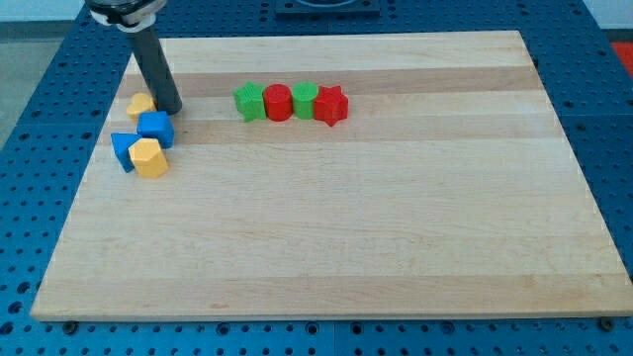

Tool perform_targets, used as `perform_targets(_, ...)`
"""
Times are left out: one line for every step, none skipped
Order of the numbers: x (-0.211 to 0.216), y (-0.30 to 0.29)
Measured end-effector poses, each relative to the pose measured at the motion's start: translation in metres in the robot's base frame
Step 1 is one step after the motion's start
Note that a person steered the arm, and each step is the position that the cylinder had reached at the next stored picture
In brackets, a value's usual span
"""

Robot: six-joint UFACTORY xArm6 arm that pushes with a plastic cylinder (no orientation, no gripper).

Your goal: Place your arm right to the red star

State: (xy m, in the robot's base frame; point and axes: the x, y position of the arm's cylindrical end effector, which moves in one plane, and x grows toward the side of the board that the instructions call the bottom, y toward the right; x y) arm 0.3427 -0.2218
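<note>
Red star [331, 105]: right end of a touching row near the table's [396, 247] top edge.
My tip [171, 108]: near the top-left corner, well left of it.
Gripper: none, bare rod.

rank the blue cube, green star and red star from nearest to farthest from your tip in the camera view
From my tip:
1. blue cube, just below it at the view's left.
2. green star, left end of the row.
3. red star, right end of the row.

no readable text, labels, numbers or signs anywhere in view
</note>
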Motion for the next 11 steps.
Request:
perform_targets(0.000, -0.008)
perform_targets(-0.002, 0.006)
perform_targets(-0.017, 0.043)
perform_targets(-0.060, 0.068)
perform_targets(-0.097, 0.090)
perform_targets(-0.115, 0.122)
perform_targets(-0.098, 0.189)
perform_targets(-0.051, 0.259)
perform_targets(-0.028, 0.280)
perform_targets(-0.015, 0.280)
perform_targets(-0.002, 0.280)
